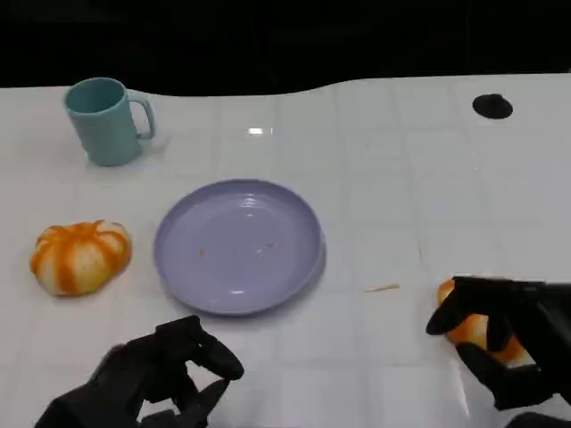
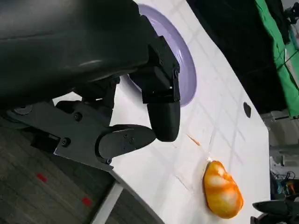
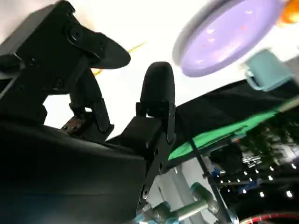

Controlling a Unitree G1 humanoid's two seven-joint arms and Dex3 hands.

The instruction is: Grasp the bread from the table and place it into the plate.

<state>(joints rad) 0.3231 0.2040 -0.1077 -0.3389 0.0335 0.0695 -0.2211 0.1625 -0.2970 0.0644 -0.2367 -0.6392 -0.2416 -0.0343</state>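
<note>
An orange-and-white bread [image 1: 471, 330] [image 2: 222, 191] lies on the white table at the near right. My right hand [image 1: 508, 343] [image 3: 93, 107] arches over it, fingers nearly closed and held above it. The left wrist view shows the bread flat on the table with the fingertips [image 2: 275, 210] just beside it. A thin yellowish scrap [image 3: 96, 71] shows between the fingers in the right wrist view. The purple plate [image 1: 236, 241] [image 2: 184, 70] [image 3: 224, 37] sits in the middle with nothing on it. My left hand [image 1: 147, 383] [image 2: 117, 93] hovers near the front edge, fingers loosely bent, holding nothing.
A second orange-and-white bread [image 1: 80, 257] [image 3: 289, 11] lies left of the plate. A teal mug [image 1: 103, 120] [image 3: 266, 70] stands at the back left. A thin stick-like scrap [image 1: 382, 288] lies between plate and right hand. A black round hole [image 1: 492, 106] marks the far right.
</note>
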